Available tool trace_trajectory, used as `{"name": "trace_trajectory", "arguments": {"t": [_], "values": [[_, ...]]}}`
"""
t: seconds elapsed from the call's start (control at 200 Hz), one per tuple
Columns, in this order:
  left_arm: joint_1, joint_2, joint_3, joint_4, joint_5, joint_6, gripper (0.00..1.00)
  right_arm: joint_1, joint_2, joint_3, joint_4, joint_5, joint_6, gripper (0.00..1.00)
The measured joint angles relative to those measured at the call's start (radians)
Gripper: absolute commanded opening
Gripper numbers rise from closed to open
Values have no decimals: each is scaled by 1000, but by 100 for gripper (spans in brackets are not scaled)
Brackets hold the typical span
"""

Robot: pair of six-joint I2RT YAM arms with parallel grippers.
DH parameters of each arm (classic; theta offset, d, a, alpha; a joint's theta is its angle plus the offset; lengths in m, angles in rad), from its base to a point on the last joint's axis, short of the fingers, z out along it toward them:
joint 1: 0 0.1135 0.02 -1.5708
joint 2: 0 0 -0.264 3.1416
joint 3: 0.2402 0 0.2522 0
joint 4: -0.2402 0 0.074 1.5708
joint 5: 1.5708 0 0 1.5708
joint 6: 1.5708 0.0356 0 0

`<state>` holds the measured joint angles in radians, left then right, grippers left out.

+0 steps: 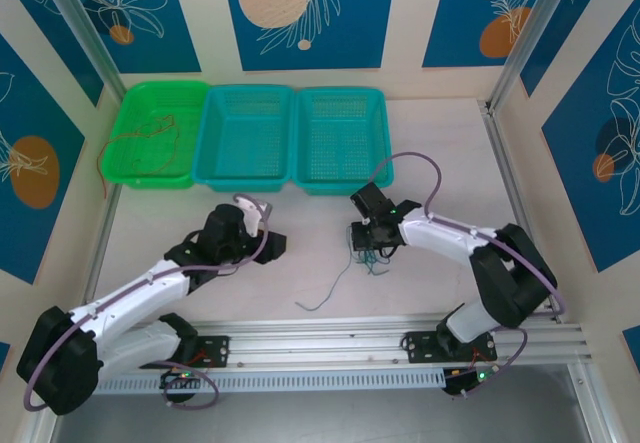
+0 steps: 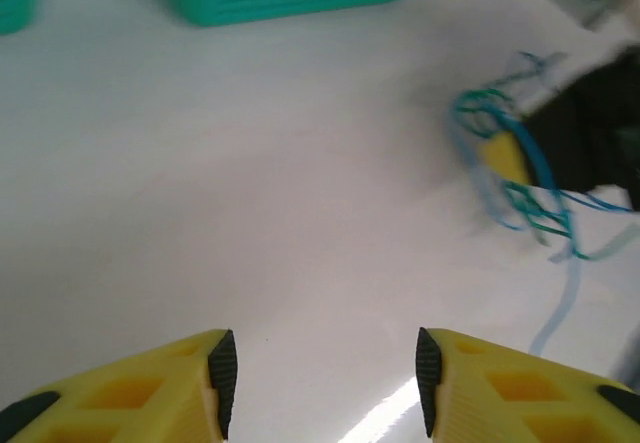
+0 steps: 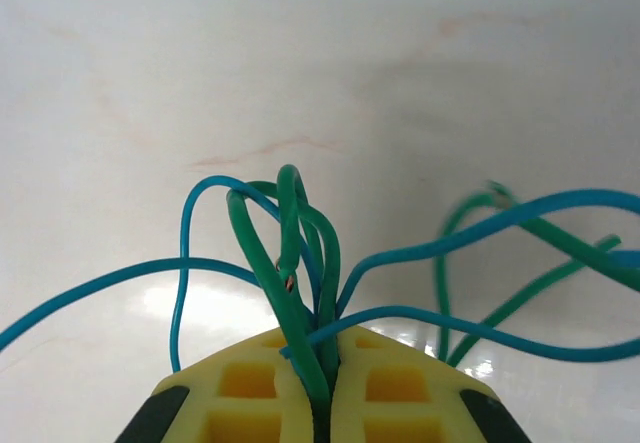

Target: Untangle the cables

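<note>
Right gripper (image 3: pixel 330 368) on my arm is pinched together on the cables (image 3: pixel 292 263): several green and blue strands run into the seam between its yellow fingers and loop out over the white table (image 3: pixel 320 53). From above, that clump sits between my two arms, near the right-hand teal basket (image 1: pixel 343 178), with one pale strand (image 1: pixel 325 288) trailing toward the near edge. A red cable (image 1: pixel 140 141) lies apart, draped in and over the green basket (image 1: pixel 160 91). My left gripper (image 2: pixel 320 373) hangs with its fingers apart over bare table, holding nothing, well to the side of the clump. The risk I see is that I have more than one strand in the pinch. If I pull now, I expect the whole knot to drag along or cinch tighter rather than come loose, since nothing pins the rest down. Such thin wires could also slide out of the seam, and the trailing strand may snag.
</note>
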<state>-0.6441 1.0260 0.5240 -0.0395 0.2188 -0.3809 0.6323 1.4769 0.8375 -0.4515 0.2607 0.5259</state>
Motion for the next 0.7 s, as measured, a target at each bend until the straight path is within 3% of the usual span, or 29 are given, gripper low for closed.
{"name": "trace_trajectory", "arguments": {"t": [0.14, 0.28, 0.43, 0.565, 0.7], "values": [[-96, 104, 50, 122, 128, 12, 54, 1, -67, 0, 27, -32, -31, 0], [-195, 261, 81, 310, 167, -46, 59, 1, -68, 0, 29, -46, -34, 0], [-239, 418, 81, 499, 155, -143, 59, 2, -69, 0, 34, -67, -33, 0], [-242, 467, 81, 595, 80, -198, 56, 4, -91, -16, 46, -87, -26, 0], [-231, 486, 99, 665, 35, -249, 46, 9, -114, -32, 51, -109, -14, 0]]}}
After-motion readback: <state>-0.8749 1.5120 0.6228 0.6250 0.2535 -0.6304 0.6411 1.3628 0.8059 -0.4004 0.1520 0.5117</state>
